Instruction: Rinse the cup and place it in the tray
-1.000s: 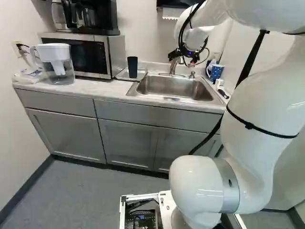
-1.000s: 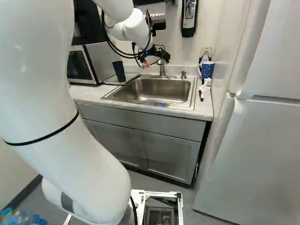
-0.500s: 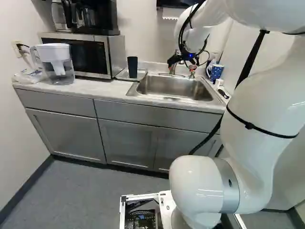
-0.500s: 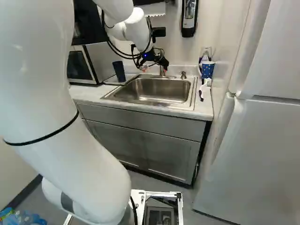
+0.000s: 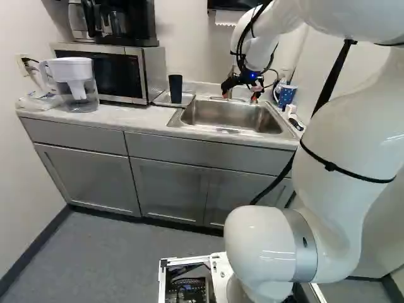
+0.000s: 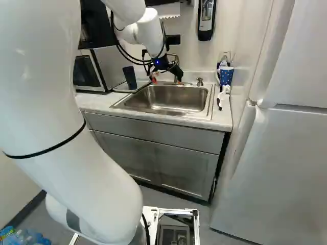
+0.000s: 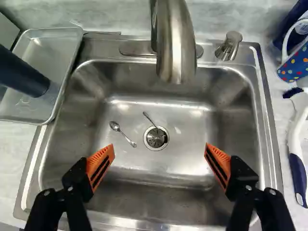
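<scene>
**Sink station: dark cup in the tray, gripper open and empty above the basin**

Landmark: sink (image 7: 192, 115), stainless steel, single basin, set in a pale counter (image 5: 136, 116).

- Gripper (image 5: 241, 95), black, one. Hung over the sink, near the faucet. Open: orange pads (image 7: 101, 164) wide apart, facing each other, with only the basin in view beneath and between.
- Dark cup (image 7: 21, 74), one. Upright in the tray, left of the sink in both base views.
- Tray (image 7: 54, 42), shallow metal, one. On the counter, just beside the sink.
- Faucet (image 7: 176, 48), metal, one. Mounted at the rear of the sink, spout out over the basin.
- Metal fitting (image 7: 229, 44), small, one. On the sink's rear rim, beside the faucet.
- Drain (image 7: 156, 138), round. In the sink's floor.
- Spoon (image 7: 122, 133), metal, one. In the sink, just beside the drain.
- Thin utensil (image 7: 150, 119), one. In the sink, one end at the drain.
- Dotted mug (image 6: 226, 76), blue, one. Right of the sink in both base views.
- Brush (image 7: 296, 137), white and dark blue. On the counter, same side as the mug.
- Microwave (image 5: 117, 72) and pitcher (image 5: 77, 88). Beyond the tray from the sink, pitcher farther out.
</scene>
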You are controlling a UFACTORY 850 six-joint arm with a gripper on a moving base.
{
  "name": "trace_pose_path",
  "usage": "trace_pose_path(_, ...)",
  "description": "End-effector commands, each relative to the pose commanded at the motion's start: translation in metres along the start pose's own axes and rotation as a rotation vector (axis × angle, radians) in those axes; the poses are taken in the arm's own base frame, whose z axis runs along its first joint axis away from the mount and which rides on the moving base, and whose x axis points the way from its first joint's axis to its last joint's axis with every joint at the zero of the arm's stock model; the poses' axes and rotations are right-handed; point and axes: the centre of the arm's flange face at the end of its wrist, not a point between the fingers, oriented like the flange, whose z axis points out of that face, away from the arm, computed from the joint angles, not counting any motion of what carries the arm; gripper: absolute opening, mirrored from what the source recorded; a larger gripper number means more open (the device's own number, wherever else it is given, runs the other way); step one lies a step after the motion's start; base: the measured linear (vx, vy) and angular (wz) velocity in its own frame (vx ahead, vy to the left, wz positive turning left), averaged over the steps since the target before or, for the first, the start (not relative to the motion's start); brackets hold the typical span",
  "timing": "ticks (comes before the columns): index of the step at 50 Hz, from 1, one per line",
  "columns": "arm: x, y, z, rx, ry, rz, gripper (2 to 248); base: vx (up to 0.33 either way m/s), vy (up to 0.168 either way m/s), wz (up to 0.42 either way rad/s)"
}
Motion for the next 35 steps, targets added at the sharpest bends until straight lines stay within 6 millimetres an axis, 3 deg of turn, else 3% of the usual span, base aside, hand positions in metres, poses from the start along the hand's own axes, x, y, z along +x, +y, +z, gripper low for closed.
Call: trace_pose_path(35, 0.0, 0.0, 0.0, 0.0, 0.0, 0.0, 247, 0.0, 0.0, 0.0)
